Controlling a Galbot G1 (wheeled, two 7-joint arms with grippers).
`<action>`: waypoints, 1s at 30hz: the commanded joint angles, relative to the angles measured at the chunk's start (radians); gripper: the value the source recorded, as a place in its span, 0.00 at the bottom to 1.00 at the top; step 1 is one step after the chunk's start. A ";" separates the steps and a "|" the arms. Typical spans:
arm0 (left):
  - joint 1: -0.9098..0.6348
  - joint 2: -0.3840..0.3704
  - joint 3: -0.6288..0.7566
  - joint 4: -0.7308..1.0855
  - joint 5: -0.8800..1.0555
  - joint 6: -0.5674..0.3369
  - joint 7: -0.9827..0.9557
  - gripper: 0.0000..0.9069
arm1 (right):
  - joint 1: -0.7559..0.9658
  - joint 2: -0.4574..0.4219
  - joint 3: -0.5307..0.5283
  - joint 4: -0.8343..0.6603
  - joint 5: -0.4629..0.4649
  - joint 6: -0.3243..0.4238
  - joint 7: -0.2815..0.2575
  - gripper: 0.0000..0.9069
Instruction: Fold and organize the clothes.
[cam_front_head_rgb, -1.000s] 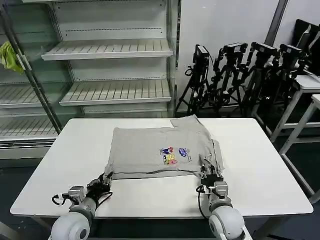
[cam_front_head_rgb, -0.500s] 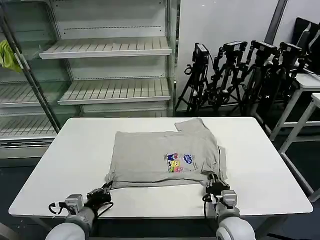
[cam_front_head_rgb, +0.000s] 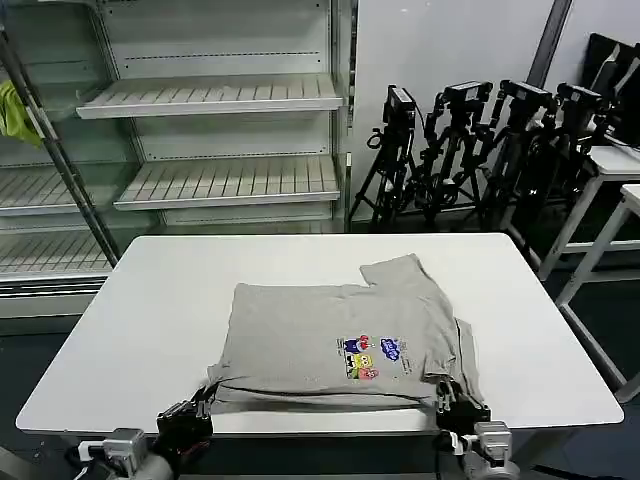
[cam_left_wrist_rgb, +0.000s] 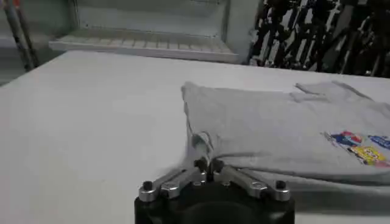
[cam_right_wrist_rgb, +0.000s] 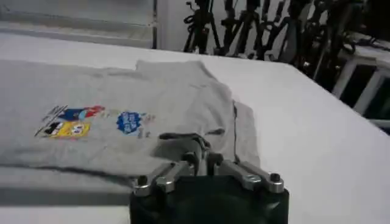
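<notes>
The clothes are one light grey T-shirt (cam_front_head_rgb: 340, 335) with a small multicoloured print, lying folded on the white table (cam_front_head_rgb: 140, 300), its near edge at the table's front. My left gripper (cam_front_head_rgb: 200, 405) is at the shirt's near left corner, shut on a pinch of the grey fabric (cam_left_wrist_rgb: 201, 143). At the near right corner my right gripper (cam_front_head_rgb: 448, 400) is shut on a bunched fold of the same shirt (cam_right_wrist_rgb: 183, 141). In the left wrist view the left gripper (cam_left_wrist_rgb: 207, 163) has the shirt (cam_left_wrist_rgb: 286, 131) spread beyond it; the right gripper (cam_right_wrist_rgb: 198, 159) faces the shirt (cam_right_wrist_rgb: 122, 103) and its print.
An empty shelving unit (cam_front_head_rgb: 220, 100) stands behind the table, with a yellow-green cloth (cam_front_head_rgb: 15, 110) hanging at its far left. Several black tripods (cam_front_head_rgb: 480, 140) crowd the back right. Another white table (cam_front_head_rgb: 620, 170) is at the right edge.
Both grippers have drawn back toward the table's front edge, dragging the shirt with them. The shirt now lies nearer and slightly to the right.
</notes>
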 joint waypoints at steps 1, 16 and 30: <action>0.122 -0.004 -0.018 -0.088 0.091 -0.003 0.001 1.00 | 0.012 -0.017 0.060 0.069 -0.004 0.009 -0.003 1.00; -0.223 0.059 -0.013 0.066 -0.117 -0.004 -0.052 1.00 | 0.560 0.006 -0.076 -0.313 0.027 0.007 0.032 1.00; -0.753 0.131 0.235 0.472 -0.194 -0.001 -0.091 1.00 | 0.945 0.078 -0.174 -0.817 -0.024 0.007 0.025 1.00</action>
